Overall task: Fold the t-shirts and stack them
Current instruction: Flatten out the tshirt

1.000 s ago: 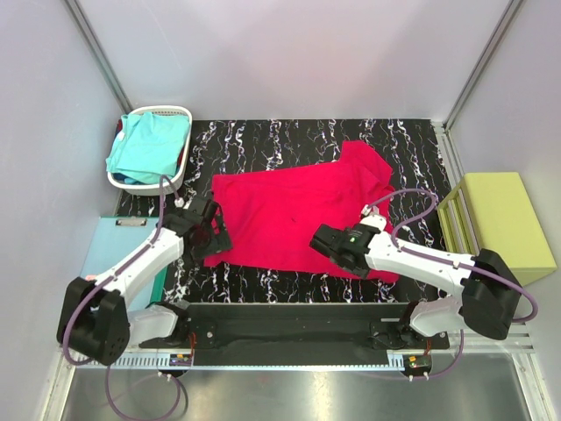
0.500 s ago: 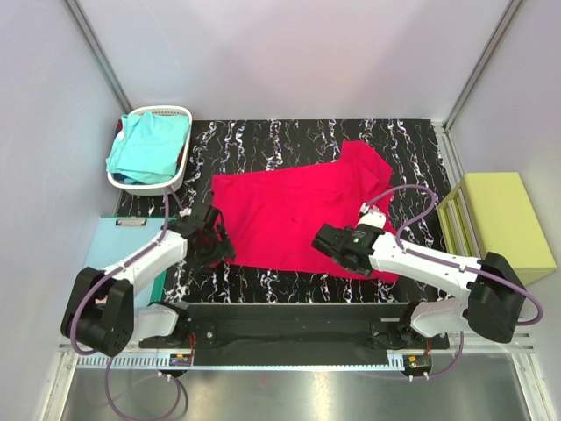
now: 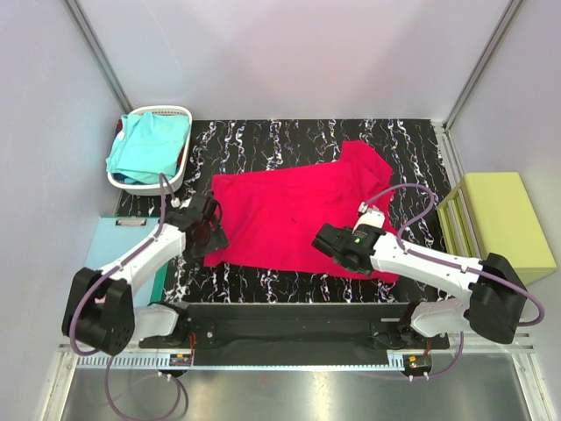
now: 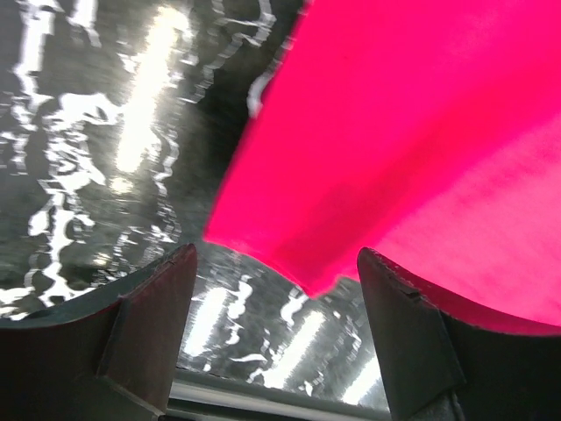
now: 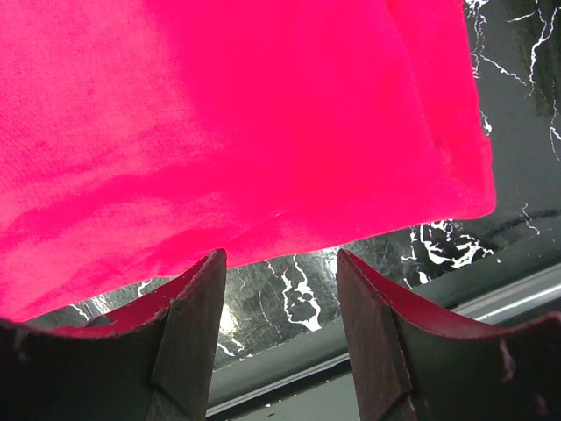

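Top external view: crimson-red cloth t-shirt (image 3: 294,215) spread on the black marbled tabletop (image 3: 263,140), long axis left–right; left pincer (image 3: 213,233), jaws apart, at its near-left corner, right pincer (image 3: 323,241), jaws apart, over its near hem.

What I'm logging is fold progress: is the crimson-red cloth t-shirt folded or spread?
Spread. The crimson-red cloth t-shirt lies flat and wide on the black marbled tabletop, one sleeve sticking out.

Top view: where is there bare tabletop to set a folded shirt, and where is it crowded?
Bare marbled table: the far strip beyond the red t-shirt, right of the basket, and the far right corner. Crowded: the shirt's near hem, where the left gripper and right gripper sit.
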You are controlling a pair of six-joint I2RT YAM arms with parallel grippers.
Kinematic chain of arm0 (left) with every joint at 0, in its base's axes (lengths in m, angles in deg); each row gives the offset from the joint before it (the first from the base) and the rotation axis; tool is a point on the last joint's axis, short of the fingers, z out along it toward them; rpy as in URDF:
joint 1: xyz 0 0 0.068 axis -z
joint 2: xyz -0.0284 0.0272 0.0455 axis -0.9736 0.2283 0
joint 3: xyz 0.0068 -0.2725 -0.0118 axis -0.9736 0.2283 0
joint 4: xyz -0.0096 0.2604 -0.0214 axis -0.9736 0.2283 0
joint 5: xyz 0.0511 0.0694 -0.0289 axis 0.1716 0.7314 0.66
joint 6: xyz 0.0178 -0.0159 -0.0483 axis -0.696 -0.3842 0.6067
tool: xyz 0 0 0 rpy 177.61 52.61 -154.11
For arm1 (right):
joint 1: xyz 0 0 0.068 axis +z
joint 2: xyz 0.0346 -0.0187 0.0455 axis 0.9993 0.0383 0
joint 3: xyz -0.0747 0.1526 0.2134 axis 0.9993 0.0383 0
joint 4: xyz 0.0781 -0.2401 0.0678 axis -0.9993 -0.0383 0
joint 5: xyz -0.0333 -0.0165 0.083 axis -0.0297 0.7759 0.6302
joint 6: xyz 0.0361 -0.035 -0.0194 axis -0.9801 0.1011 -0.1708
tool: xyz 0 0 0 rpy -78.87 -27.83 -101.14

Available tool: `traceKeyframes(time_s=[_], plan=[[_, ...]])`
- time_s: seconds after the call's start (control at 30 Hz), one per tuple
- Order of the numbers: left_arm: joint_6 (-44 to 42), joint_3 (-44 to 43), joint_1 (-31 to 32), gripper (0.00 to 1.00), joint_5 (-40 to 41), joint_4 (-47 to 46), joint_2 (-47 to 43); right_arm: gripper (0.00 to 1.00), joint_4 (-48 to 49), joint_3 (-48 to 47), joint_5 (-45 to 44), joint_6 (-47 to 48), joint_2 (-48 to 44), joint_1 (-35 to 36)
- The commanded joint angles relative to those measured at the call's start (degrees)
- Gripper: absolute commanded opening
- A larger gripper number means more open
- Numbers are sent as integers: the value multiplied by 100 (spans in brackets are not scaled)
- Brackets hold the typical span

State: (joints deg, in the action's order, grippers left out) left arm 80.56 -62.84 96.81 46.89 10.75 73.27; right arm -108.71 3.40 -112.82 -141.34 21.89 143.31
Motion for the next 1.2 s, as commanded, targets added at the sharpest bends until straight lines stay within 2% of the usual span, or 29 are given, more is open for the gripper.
traceKeyframes(time_s=[0.0,0.23,0.37,0.5,0.9,1.03,1.07,1.17], plan=[[-48,-265,-67,79,674,242,267,60,-41,70,-279,-44,-279,57],[84,-116,-269,77,219,5,645,61,-85,316,-244,-106,-525,57],[93,104,-357,71,-142,-337,715,60,-94,369,-218,-97,-631,57],[119,271,-393,57,-511,-644,829,60,-112,448,-235,-71,-736,57],[172,535,-384,29,-881,-830,663,60,-50,439,-262,79,-675,57],[111,483,-340,12,-890,-725,417,60,-68,378,-323,88,-596,57],[84,456,-322,0,-872,-585,269,59,-94,334,-349,79,-561,57],[-117,184,-147,0,-688,-217,-100,56,-138,211,-411,122,-482,57]])
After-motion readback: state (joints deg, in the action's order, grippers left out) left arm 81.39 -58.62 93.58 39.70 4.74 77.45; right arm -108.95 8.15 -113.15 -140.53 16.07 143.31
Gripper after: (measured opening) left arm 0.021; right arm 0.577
